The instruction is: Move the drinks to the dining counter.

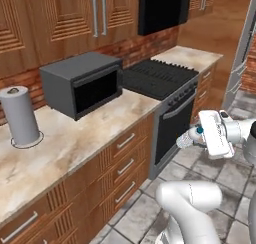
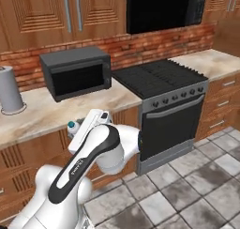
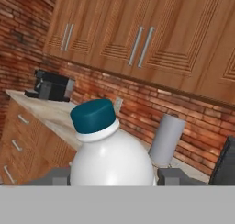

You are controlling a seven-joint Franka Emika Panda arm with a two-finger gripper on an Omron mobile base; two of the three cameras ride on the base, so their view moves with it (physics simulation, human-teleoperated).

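Paper-towel roll (image 1: pixel 20 116): grey, upright, far left on the marbled bench (image 1: pixel 75 143).
Microwave (image 1: pixel 82 83): dark, on the bench right of the roll.
Stove (image 1: pixel 160 78): black, right of the microwave.
Water bottle (image 3: pixel 110 154): white, teal cap; carried in the air over the tiled floor (image 1: pixel 220 173), off the bench, in front of the stove.
End effector (image 1: pixel 192 137): clenched on the water bottle, fingers at either side of its body.
Handling advice: hold the grip firm and the bottle level during the drive to the dining counter.

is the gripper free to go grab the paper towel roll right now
Probably not: the gripper is shut on the water bottle, held out over the floor, off the counter where the paper towel roll stands.
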